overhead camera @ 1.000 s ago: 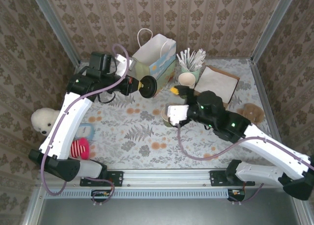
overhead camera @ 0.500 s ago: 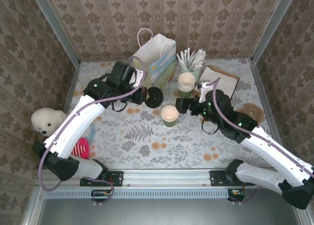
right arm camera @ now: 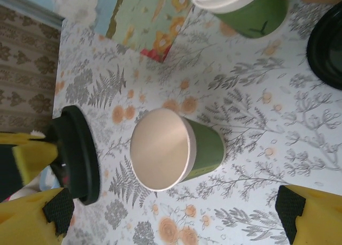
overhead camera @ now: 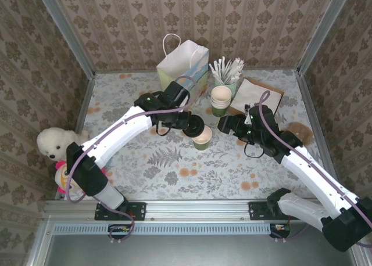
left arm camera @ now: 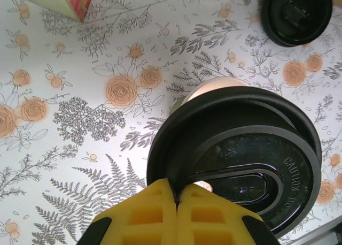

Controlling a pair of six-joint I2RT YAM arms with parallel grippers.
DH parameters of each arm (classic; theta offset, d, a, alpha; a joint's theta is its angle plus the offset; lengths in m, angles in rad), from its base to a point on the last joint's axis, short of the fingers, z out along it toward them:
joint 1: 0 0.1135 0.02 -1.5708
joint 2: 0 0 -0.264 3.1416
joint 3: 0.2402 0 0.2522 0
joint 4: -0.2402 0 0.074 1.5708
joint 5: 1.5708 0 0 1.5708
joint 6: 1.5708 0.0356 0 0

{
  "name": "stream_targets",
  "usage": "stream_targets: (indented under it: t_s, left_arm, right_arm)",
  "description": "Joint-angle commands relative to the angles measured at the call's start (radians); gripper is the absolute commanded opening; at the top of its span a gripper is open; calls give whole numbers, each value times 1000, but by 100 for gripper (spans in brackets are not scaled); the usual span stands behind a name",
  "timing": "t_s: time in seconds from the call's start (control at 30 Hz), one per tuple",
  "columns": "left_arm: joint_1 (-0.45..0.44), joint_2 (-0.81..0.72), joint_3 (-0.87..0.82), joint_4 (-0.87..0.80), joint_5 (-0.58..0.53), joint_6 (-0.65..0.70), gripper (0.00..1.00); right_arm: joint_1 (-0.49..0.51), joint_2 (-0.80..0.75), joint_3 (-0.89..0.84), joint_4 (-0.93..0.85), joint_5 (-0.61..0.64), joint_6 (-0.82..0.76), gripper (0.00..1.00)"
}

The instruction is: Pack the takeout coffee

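Observation:
The takeout coffee's green paper cup (overhead camera: 201,139) stands upright without a lid in mid-table, its cream inside showing (right arm camera: 160,148). My left gripper (overhead camera: 185,122) is shut on the rim of its round black lid (left arm camera: 240,148), holding it tilted just left of and partly over the cup (left arm camera: 214,85). In the right wrist view the lid (right arm camera: 80,154) is seen edge-on beside the cup. My right gripper (overhead camera: 224,125) is open with nothing in it, just right of the cup, which lies ahead of its spread jaws (right arm camera: 173,218).
A white paper bag (overhead camera: 183,68) stands behind the cup. A stack of lidless green cups (overhead camera: 221,97) and a holder of stirrers (overhead camera: 228,71) are at back right, beside brown paper (overhead camera: 258,94). Another black lid (left arm camera: 296,15) lies nearby. A white plush toy (overhead camera: 52,143) sits far left.
The left arm has swung right and down from the bag, carrying the lid to the lone cup. The right gripper has drawn back to the right, off the cup.

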Motion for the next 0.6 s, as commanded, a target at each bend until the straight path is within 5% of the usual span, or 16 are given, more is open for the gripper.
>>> stream_targets:
  t_s: [0.0,0.57]
  left_arm:
    - [-18,52,43,-31,-32,-61,0]
    - [-38,223,152,-80,-29,-51,0]
  right_arm:
    - [-3,29,-16,15,-50,22,100]
    - [-21,118,-85,109,-87,81,100]
